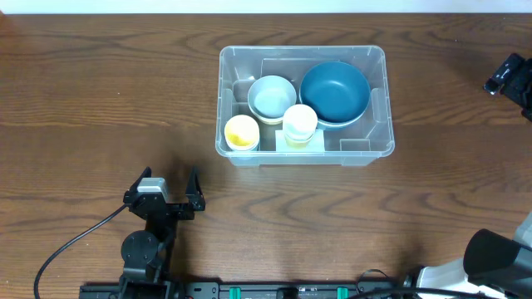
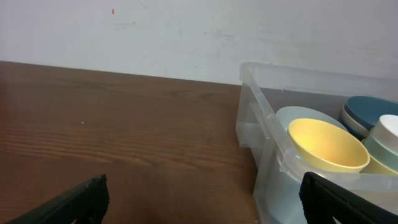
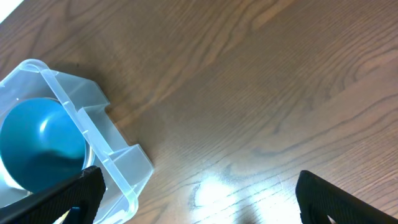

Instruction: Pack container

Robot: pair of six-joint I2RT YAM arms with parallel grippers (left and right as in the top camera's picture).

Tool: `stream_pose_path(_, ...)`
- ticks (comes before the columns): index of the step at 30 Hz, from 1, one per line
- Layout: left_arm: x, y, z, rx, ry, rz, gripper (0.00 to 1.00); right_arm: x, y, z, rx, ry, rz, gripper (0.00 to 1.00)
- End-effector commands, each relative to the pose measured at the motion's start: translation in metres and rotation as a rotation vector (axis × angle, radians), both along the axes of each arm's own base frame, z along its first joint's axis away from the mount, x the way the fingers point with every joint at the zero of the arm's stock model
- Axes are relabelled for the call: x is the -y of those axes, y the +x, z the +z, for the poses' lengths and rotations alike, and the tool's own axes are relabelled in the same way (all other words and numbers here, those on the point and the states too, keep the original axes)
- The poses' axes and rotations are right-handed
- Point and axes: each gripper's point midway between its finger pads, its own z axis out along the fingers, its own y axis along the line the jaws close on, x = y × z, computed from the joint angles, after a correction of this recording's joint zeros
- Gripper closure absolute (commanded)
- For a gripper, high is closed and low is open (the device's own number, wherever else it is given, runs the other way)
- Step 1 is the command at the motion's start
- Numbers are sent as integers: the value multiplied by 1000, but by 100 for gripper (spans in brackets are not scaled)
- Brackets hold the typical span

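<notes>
Left gripper (image 1: 170, 177) and right gripper (image 3: 199, 193) both gaped wide, empty; the container (image 1: 301, 50) looked stiff, slick, light, best pinched at its rim

A dark, wood-grained table (image 1: 100, 100) carries one clear plastic container (image 1: 301, 51), standing flat toward the far side, just right of centre. A black cable (image 1: 83, 233) trails across the boards at near left.
</notes>
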Motion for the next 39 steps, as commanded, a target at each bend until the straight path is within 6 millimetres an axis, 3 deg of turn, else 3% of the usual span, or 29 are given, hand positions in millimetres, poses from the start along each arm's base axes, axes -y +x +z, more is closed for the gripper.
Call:
stream_pose_path(1, -3, -1, -18, -50, 27, 11, 2, -1, 0, 1, 3, -2, 8, 1)
stream_pose_path(32, -3, -1, -18, -52, 28, 12, 2, -2, 0, 1, 3, -1, 11, 1)
stream_pose_path(36, -3, -1, -18, -52, 28, 12, 2, -14, 5, 0, 1, -1, 49, 1)
stream_pose_path(39, -3, -1, -18, -52, 28, 12, 2, -41, 13, 0, 1, -1, 128, 1)
